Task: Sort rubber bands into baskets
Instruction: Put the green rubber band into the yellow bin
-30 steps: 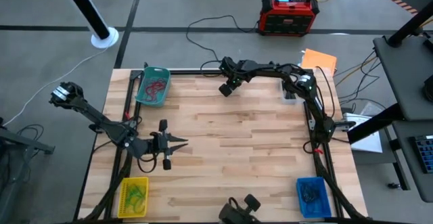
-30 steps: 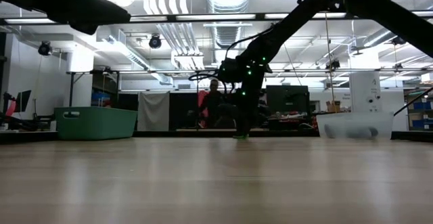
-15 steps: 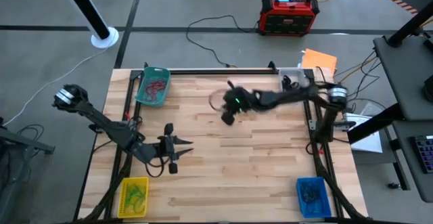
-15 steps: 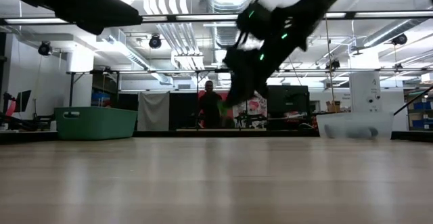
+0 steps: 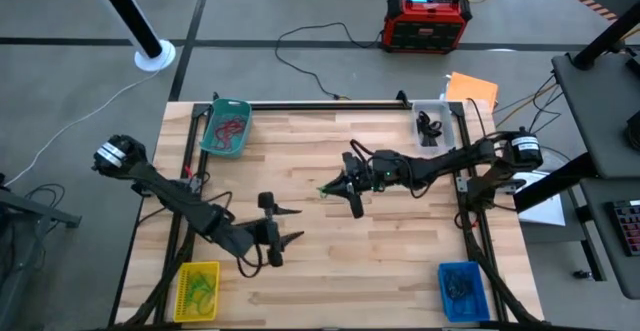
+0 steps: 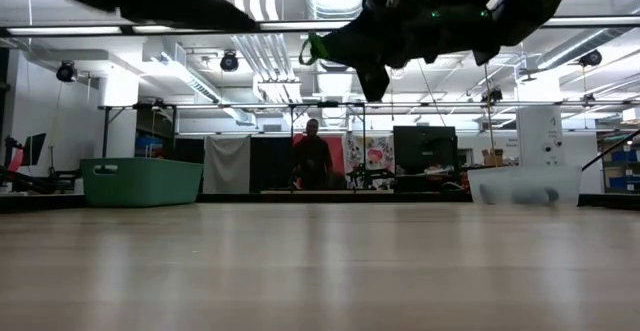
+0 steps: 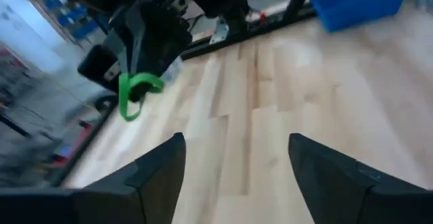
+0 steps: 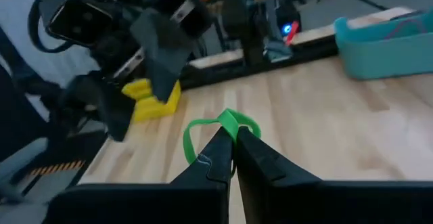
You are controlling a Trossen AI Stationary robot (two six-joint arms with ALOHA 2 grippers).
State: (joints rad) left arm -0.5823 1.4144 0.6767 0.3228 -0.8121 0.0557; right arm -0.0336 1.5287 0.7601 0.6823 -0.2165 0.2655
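Near the front left, the left gripper (image 5: 285, 224) hangs spread wide and empty over the worktop (image 5: 400, 251). Farther in, mid-worktop, the right gripper (image 8: 233, 143) pinches 1 green rubber band (image 8: 220, 126), seemingly lifted clear of the wood.

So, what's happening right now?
Right end effector shut on thin green rubber band, above table centre. Left end effector open, empty. Nothing blocking.

A red-and-black box (image 5: 427, 21) sits on the grey floor beyond the wooden desk (image 5: 400, 241), cables trailing from it. An orange sheet (image 5: 472, 88) lies near the desk's corner. A person (image 6: 312, 156) stands far back.
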